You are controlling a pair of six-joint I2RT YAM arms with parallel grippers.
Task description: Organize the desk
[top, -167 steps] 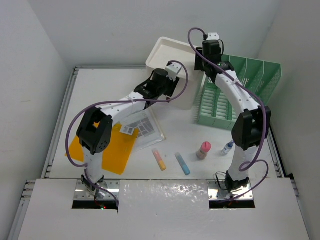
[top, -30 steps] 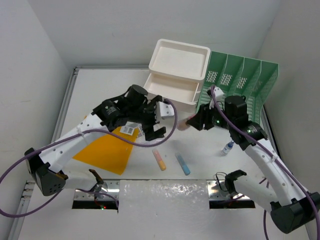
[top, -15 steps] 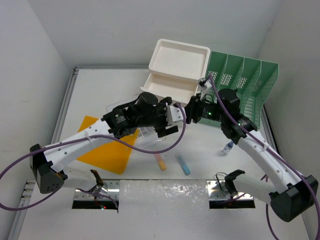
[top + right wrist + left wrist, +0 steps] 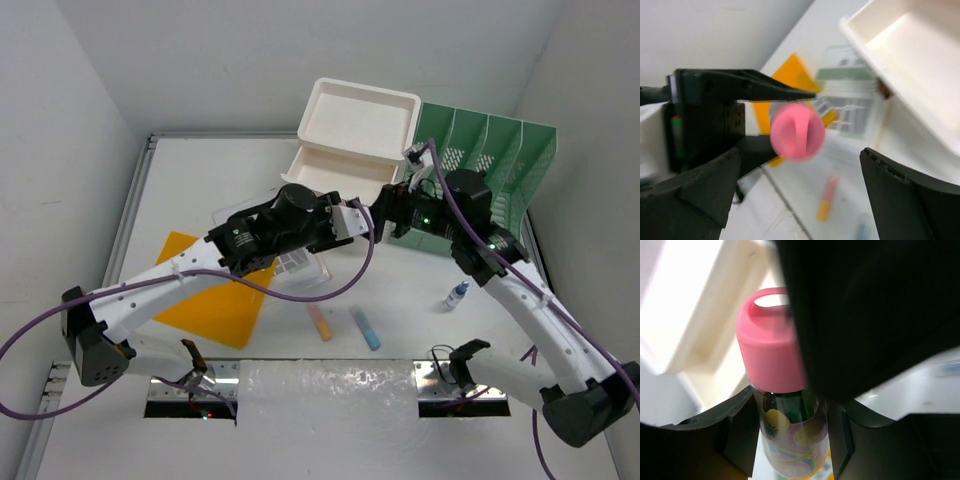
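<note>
Desk: the large flat white desk [image 4: 200, 180] lies under both arms.
Bottle: the small clear plastic bottle with pink cap [image 4: 782, 400] is held in the air above it.
Handling: probably light, stiff and smooth; you take it on the body, below the cap.
Left hand [image 4: 790, 430]: clenched on the bottle's body.
Right hand [image 4: 801, 155]: released, fingers wide apart.
Change: one second ago the right hand carried it.
</note>
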